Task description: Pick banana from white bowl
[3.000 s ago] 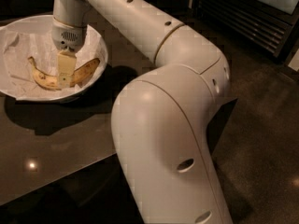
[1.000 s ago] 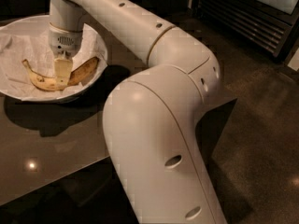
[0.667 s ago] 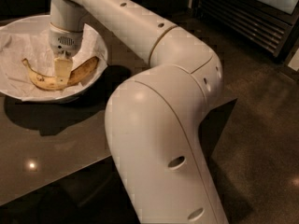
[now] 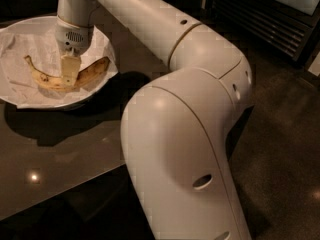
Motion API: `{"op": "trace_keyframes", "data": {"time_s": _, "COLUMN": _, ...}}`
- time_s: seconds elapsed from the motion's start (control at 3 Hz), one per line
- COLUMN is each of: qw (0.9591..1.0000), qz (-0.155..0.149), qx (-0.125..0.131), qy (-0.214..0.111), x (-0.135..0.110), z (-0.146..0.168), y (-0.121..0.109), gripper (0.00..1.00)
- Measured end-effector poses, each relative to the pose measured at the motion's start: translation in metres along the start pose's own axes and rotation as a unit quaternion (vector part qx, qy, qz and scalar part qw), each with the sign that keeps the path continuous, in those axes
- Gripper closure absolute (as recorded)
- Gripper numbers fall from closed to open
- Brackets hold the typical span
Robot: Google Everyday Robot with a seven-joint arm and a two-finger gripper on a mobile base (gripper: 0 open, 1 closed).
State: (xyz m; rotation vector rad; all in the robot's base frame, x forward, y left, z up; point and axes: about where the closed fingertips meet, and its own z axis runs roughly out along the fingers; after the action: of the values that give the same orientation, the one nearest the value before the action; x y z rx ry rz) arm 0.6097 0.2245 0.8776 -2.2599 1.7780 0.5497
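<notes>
The step in hand is the grasp. The gripper (image 4: 70, 72) hangs at a slant from the arm (image 4: 165, 29) into the white bowl (image 4: 35, 20), just right of the bowl's centre and directly over the middle of the banana (image 4: 44, 80). The banana lies curved on the crinkled paper (image 4: 30, 44) lining the bowl, stem end toward the bowl's left side and its browner end toward the right rim. It appears to be just lifting off the paper.

The gripper has closed on the fruit, its pale tip covering the banana's mid-section. With the hold made, the lift calls for a straight, gentle rise clear of the bowl's rim, without crushing the soft, bruised fruit or dragging the paper along.

The bowl's left edge is cut off. The arm's bulky elbow blocks much of the table (image 4: 60, 154) to the bowl's right.
</notes>
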Motion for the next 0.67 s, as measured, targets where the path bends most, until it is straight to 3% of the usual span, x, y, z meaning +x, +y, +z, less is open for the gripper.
{"op": "trace_keyframes", "data": {"time_s": 0.67, "qw": 0.9996, "qz": -0.018, "qx": 0.014, "qy": -0.014, "x": -0.005, "z": -0.032, "y": 0.002, "gripper": 1.00}}
